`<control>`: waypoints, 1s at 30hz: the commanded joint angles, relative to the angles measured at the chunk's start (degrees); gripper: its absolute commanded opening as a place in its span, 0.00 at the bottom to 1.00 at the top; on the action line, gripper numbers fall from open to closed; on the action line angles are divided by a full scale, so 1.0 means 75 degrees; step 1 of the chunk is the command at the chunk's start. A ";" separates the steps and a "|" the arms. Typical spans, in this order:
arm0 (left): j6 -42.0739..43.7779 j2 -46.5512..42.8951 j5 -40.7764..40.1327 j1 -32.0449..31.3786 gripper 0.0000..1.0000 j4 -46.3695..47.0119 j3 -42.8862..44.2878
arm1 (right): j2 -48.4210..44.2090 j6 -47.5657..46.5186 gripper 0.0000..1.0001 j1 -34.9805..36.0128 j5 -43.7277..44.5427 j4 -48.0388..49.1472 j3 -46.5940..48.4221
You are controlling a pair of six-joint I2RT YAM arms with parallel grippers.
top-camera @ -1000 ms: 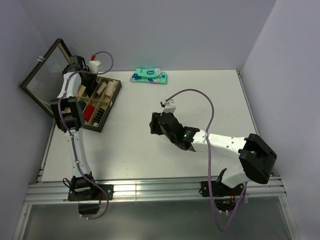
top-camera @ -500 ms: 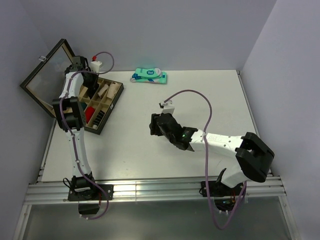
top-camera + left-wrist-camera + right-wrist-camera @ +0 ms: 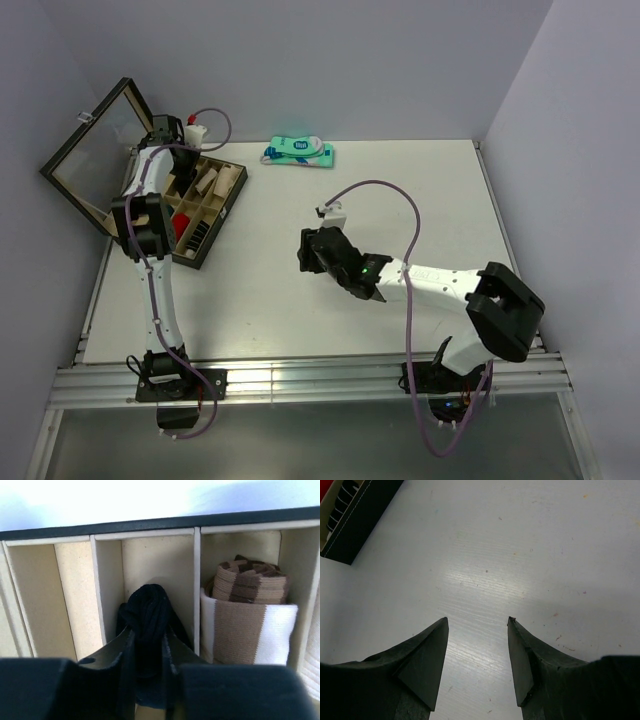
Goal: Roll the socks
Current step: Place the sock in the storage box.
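My left claw (image 3: 149,641) is clamped on the black sock roll (image 3: 148,609). It stands upright at frame centre in the middle compartment (image 3: 150,555) of the box (image 3: 150,523), rounded end up. My right claw (image 3: 477,626) hangs apart over the counter (image 3: 530,550).

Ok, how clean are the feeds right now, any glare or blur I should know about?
Left wrist: backdrop above the box blown out white, left gripper's fingers dark and soft, black sock short on detail. Right wrist: bright glare patch on the table, right gripper's fingers crisp at the tips. Top external: evenly lit, in focus, no harsh shadows.
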 commanded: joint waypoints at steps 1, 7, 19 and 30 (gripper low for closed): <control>-0.0056 0.0069 -0.0713 0.0161 0.24 -0.0137 -0.0268 | 0.0088 0.0094 0.58 -0.0040 0.0031 0.0134 0.0370; -0.0103 -0.0667 -0.0515 0.0161 0.43 0.0401 -0.0806 | 0.0099 0.0094 0.58 -0.0040 0.0031 0.0122 0.0393; 0.0132 -0.1489 -0.0257 0.0056 0.52 0.0684 -0.1018 | 0.0264 0.0024 0.57 -0.0040 -0.0027 0.0110 0.0557; 0.0225 -0.1887 -0.0210 0.0044 0.57 0.0461 -0.0935 | 0.0369 -0.0023 0.59 -0.0028 0.0008 0.0017 0.0792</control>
